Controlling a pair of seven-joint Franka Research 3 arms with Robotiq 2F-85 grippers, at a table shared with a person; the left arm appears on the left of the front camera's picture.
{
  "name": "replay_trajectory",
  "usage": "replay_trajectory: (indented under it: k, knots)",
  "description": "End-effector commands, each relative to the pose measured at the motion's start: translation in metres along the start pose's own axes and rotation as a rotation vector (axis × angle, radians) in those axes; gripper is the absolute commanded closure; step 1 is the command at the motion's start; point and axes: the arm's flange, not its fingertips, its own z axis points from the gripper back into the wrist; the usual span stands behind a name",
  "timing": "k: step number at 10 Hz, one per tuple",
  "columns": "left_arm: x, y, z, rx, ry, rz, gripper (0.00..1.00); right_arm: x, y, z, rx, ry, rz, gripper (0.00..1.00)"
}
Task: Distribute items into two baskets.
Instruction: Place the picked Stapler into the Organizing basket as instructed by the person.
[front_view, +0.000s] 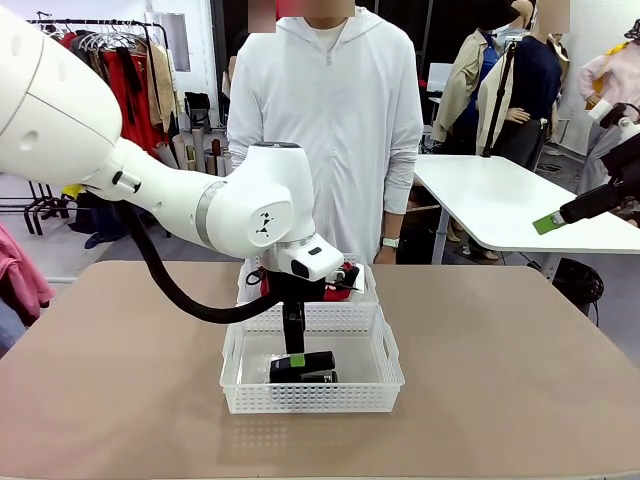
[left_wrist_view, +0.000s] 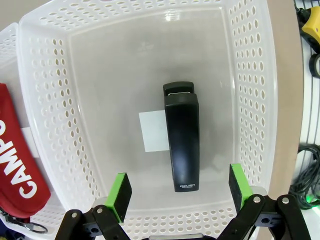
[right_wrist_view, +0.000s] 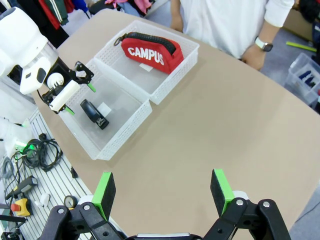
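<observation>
Left gripper (left_wrist_view: 176, 192): fingers apart, empty, straddling the stapler (left_wrist_view: 182, 142) on the near basket (left_wrist_view: 252, 100) floor; apparently released.
Pouch (right_wrist_view: 150, 51): far basket (right_wrist_view: 186, 62), beyond the fingers.
Right gripper (right_wrist_view: 162, 192): fingers apart, empty, high above bare table (right_wrist_view: 225, 130).

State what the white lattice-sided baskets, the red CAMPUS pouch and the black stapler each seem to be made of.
White lattice-sided baskets: moulded plastic, going by glossy perforated walls and a see-through base. Red CAMPUS pouch: probably woven fabric, soft and matte, with a black zip. Black stapler: smooth satin casing, likely plastic, possibly metal beneath.
</observation>
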Motion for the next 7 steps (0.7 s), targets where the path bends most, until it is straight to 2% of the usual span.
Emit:
replay_trajectory:
  k: [1,5,7]
  knots:
    - [-0.001,-0.001,0.001,0.005,-0.001,0.002,0.0,0.0,0.0,0.001,0.0,-0.003,-0.001,0.0]
    - [0.0,0.0,0.0,0.0,0.0,0.0,0.0,0.0,0.0,0.001,0.0,-0.003,-0.001,0.0]
    - [-0.019,0.01,0.046,0.038,-0.078,0.131,0.0,0.0,0.0,0.001,0.0,-0.003,-0.001,0.0]
